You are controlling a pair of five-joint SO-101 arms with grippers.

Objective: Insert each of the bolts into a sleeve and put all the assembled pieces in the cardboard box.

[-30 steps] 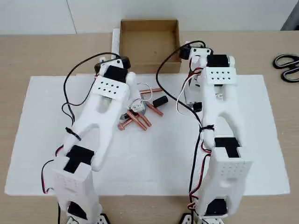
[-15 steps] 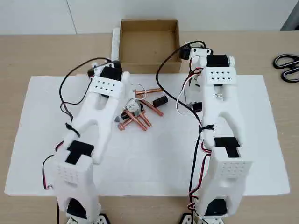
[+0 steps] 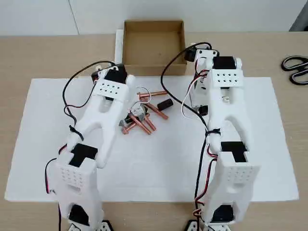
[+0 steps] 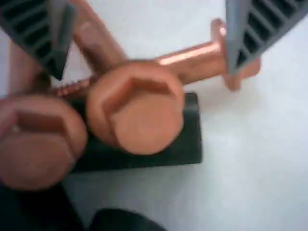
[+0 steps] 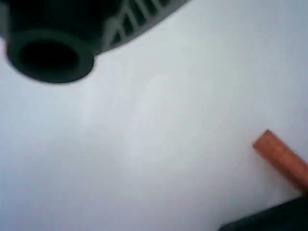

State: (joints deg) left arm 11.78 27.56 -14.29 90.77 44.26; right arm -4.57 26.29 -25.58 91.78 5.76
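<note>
Left wrist view places the left end effector (image 4: 147,67) directly above a cluster of copper bolts, with its two grey fingers (image 4: 57,33) spread wide and gripping nothing. The centre bolt (image 4: 134,113) sits between the fingers, slightly nearer one of them. Its hexagonal head faces the camera, and its long axis appears to run at a slant, with the shank in view up and left from the head. It rests against a black sleeve (image 4: 187,139) lying flat just beyond it. A flat bolt (image 4: 192,55) lies crosswise, with its flanged head under the other finger, and a third bolt (image 4: 36,139) touches the centre bolt on the opposite side. In the high view the left arm (image 3: 103,113) is stretched forward and angled inward, so it is the nearer arm to the cluster on the white foam sheet (image 3: 154,163). The cardboard box (image 3: 154,50) stands well beyond the end effector on the table (image 3: 38,53). The right end effector (image 5: 130,21) has a second sleeve (image 5: 48,57) against it; its state cannot be determined.
</note>
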